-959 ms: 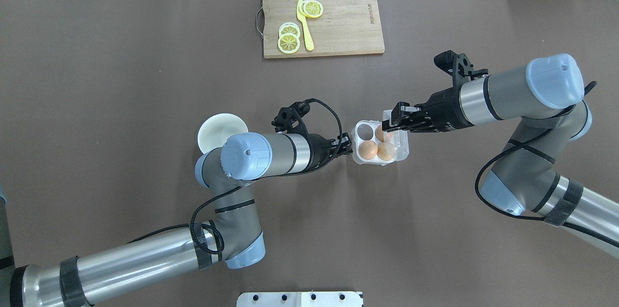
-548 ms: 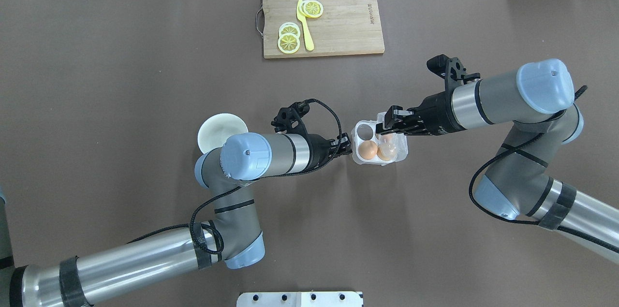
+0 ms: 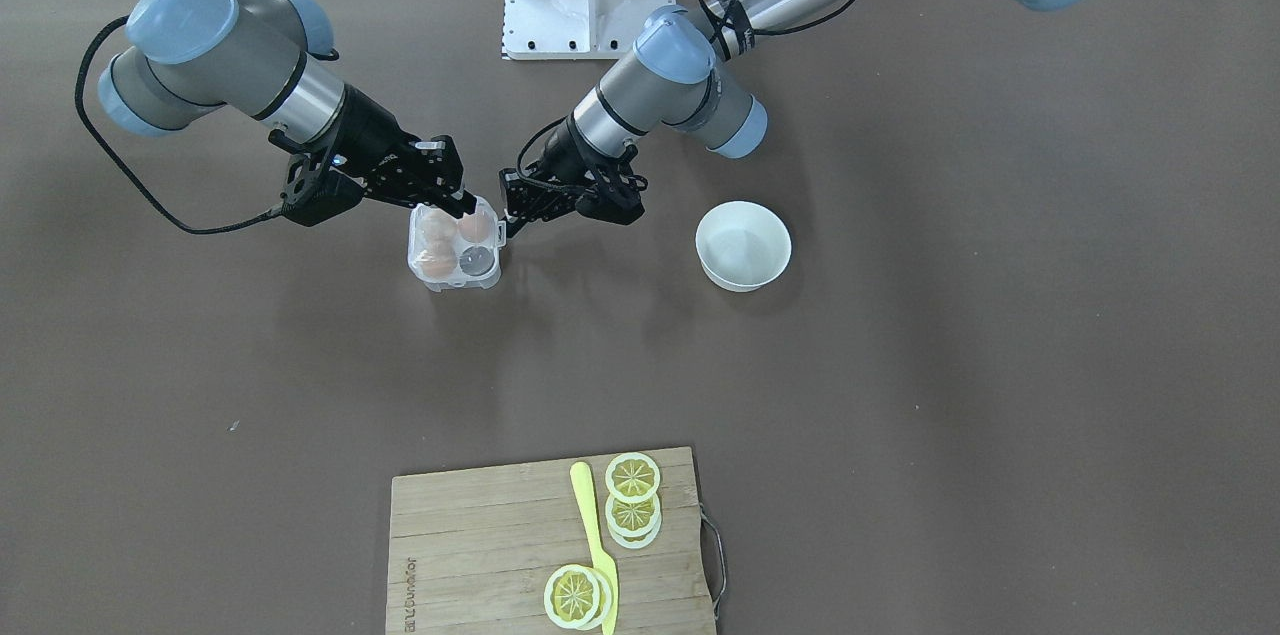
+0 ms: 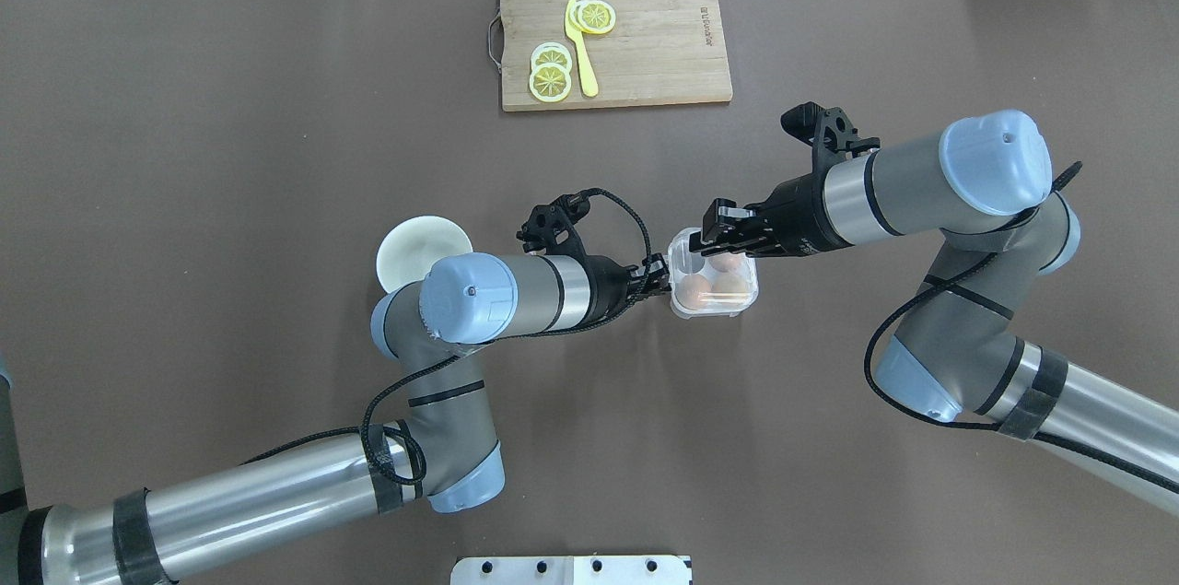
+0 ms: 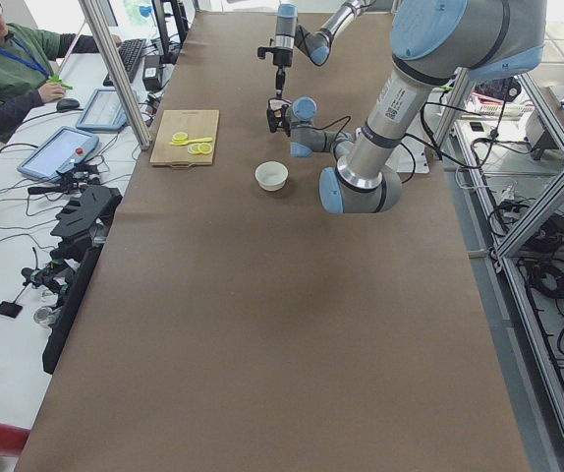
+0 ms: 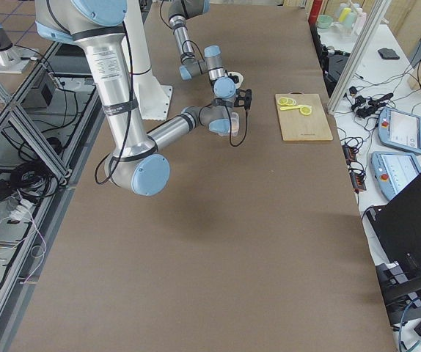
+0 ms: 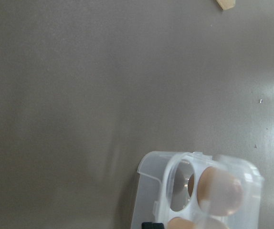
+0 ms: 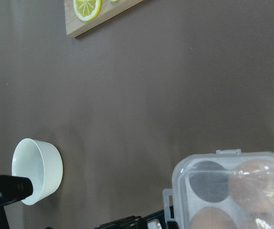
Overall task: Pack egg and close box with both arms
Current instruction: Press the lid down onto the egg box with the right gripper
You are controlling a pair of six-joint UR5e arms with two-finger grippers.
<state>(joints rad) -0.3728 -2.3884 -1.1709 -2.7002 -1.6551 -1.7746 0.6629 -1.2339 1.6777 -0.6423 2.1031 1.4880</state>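
We're seeing tan-brown eggs [image 4: 696, 290] in a see-through box [image 4: 683, 310]. From overhead, there's a plain white bowl [image 4: 414, 239] at its 9 o'clock and yellow spoke-patterned lemon slices [image 4: 550, 80] on a pale wood board [image 4: 663, 41] around 11, all on a flat dark-brown table [image 4: 230, 152].

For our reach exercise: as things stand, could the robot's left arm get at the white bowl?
Probably yes. The bowl sits on bare table beside the left arm, nothing between them. But the left gripper is at the edge of the egg box, so it must back off first.
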